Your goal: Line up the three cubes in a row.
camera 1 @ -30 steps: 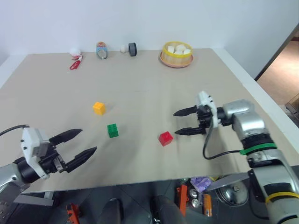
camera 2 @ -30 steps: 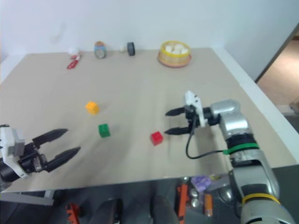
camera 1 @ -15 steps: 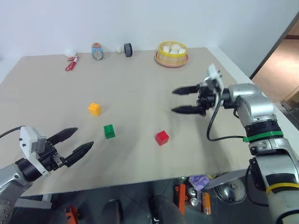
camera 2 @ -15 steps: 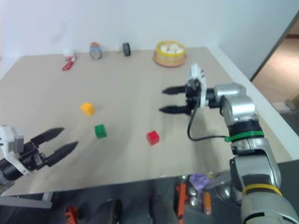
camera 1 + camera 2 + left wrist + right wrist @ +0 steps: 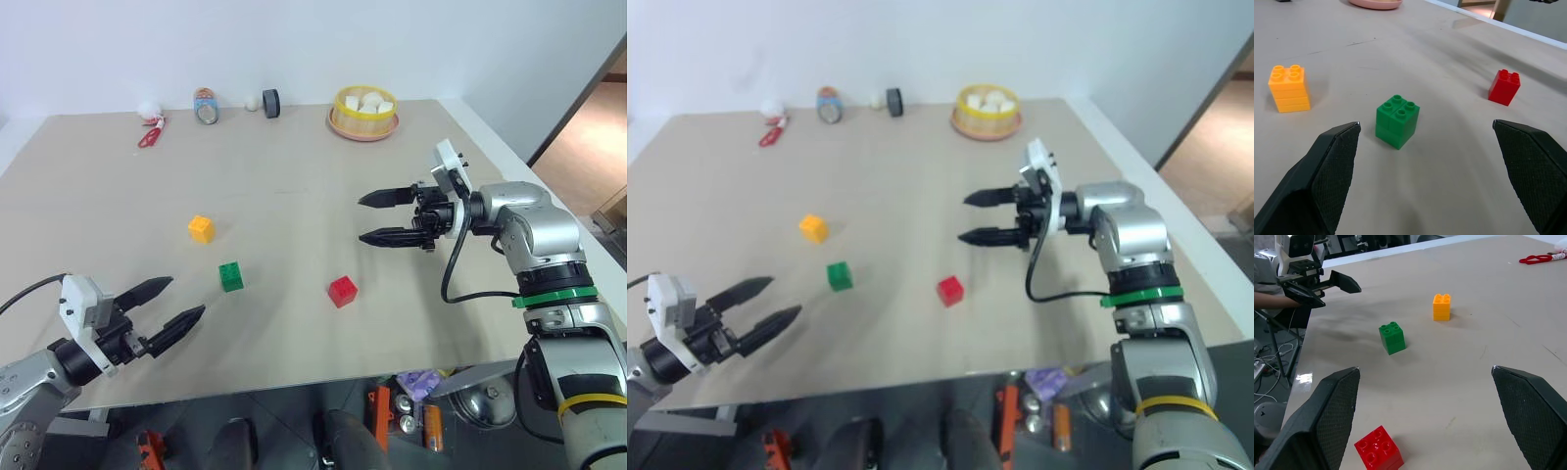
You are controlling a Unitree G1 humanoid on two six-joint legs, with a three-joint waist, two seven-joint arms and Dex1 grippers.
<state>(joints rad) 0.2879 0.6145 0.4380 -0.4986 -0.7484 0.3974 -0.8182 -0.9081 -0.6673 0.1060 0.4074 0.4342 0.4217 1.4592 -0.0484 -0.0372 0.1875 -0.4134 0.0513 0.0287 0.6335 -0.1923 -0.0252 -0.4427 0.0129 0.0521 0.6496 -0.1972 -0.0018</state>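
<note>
Hovering level with fingers spread wide and empty, left gripper (image 5: 178, 304) faces the green cube (image 5: 232, 276); right gripper (image 5: 373, 218) likewise.

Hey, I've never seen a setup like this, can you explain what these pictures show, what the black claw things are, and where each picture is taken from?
This is a two-armed humanoid robot at a beige table. Two pictures come from cameras in its head, looking down over its arms. The other two come from a camera on each wrist, so the black fingers rise from the bottom. Those claws are its hands: the left pincer and the right pincer. Both are open and hold nothing.

On the table lie three studded toy blocks, well apart: the yellow-orange cube, the green cube and the red cube. At the far edge sit a yellow bowl of white lumps, a can, a tape roll and a red item.
</note>
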